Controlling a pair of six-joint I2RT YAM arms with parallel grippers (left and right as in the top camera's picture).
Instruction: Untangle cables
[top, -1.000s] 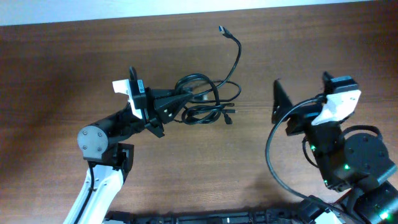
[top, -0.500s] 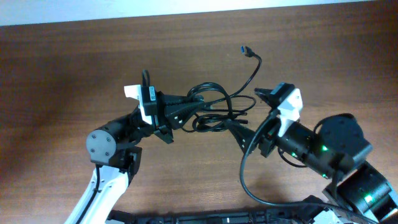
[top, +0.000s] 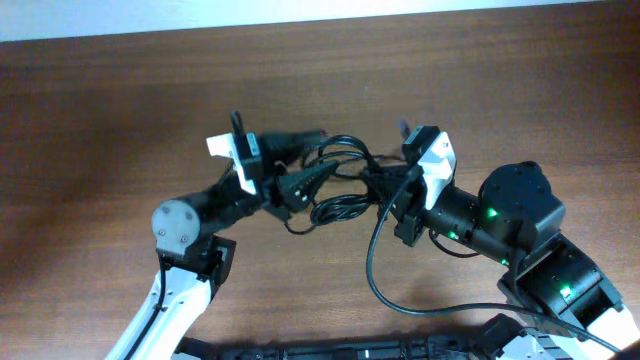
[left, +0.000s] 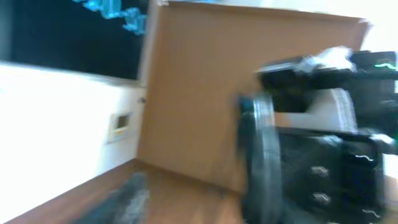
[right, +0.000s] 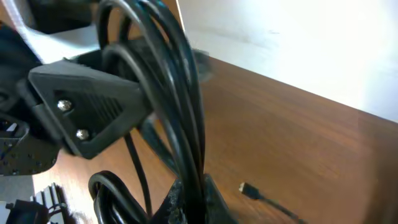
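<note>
Strands of the cables (right: 177, 81) fill the right wrist view closest to the lens. They are several smooth, glossy black cords of round section, bunched side by side. They arch down into the right hand (right: 188, 198), whose fingers sit close together at the bottom edge, pinched on the bunch as far as the blur allows.

Just behind sits one finger of the left hand (top: 318, 162), a matte black plastic wedge with two bright screw heads. The cords cross in front of it. That hand is opening, not clamped on a loop, though its own camera shows only smear.

Beyond, a small dark plug (right: 249, 188) hangs above the brown wood-grain worktop (right: 298, 155), its thin lead trailing right, well apart from the bunch.

From above, the knot sits between the two hands at mid-worktop. As a step, I judge this the handover from the left hand to the right. The next move probably calls for drawing the hands apart slowly and watching which loop slides free, so the limp cords do not cinch tighter.
</note>
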